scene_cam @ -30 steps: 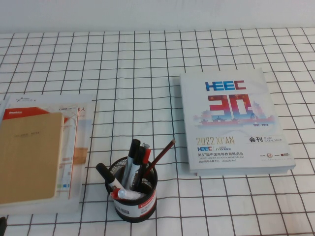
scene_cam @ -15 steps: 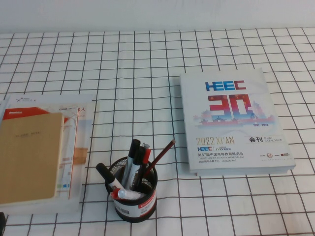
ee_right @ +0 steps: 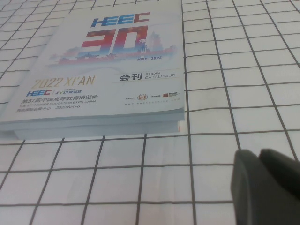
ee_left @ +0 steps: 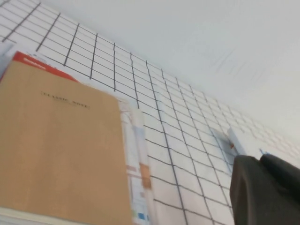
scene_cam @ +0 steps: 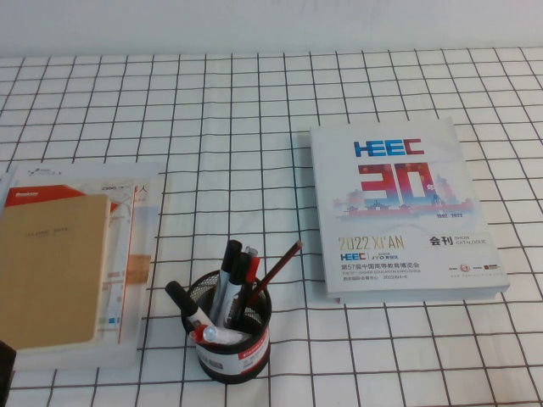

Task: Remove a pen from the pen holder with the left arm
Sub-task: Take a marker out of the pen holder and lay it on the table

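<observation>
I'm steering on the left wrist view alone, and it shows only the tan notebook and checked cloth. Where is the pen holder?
Observer: The pen holder stands on the cloth to the right of the notebook, apart from it, near the table's front edge.
Operator: What sticks out of it?
Observer: A red pencil leans out toward the catalogue; black-capped markers stand beside it.
Operator: Where are my grippers?
Observer: The left gripper, fingers shut, sits at the front left corner by the notebook. The right gripper is over bare cloth on the near side of the catalogue.
</observation>
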### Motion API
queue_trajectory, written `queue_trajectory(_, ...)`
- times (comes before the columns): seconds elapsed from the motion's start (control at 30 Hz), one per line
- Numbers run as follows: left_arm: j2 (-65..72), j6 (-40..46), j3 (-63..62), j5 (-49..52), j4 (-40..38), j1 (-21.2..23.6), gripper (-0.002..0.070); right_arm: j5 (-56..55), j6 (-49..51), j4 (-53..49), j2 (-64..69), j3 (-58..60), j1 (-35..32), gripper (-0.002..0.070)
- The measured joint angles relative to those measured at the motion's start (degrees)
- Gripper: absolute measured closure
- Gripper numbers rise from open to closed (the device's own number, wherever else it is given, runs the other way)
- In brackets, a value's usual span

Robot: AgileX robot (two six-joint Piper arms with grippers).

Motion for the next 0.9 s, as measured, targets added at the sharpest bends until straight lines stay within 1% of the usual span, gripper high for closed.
queue_trajectory(0.13, 0.0, -0.19, 0.0, -1.6, -2.73, 0.0, 0.0677, 0.0, 0.0, 0.0, 0.0, 0.0, 0.0, 0.069)
queue_trajectory(0.3, 0.0, -0.22, 0.0, -6.71, -3.5, 0.0, 0.0677, 0.0, 0.0, 0.0, 0.0, 0.0, 0.0, 0.069)
queue_trajectory(0.57, 0.0, 5.25, 0.0, -7.39, -3.5, 0.0, 0.0677, 0.0, 0.0, 0.0, 0.0, 0.0, 0.0, 0.069)
queue_trajectory(0.7, 0.0, 6.94, -1.2, -5.12, -3.37, 0.0, 0.0677, 0.0, 0.0, 0.0, 0.0, 0.0, 0.0, 0.069)
queue_trajectory(0.9, 2.14, 9.29, -8.56, 1.32, 0.15, 0.0, 0.0677, 0.0, 0.0, 0.0, 0.0, 0.0, 0.0, 0.069)
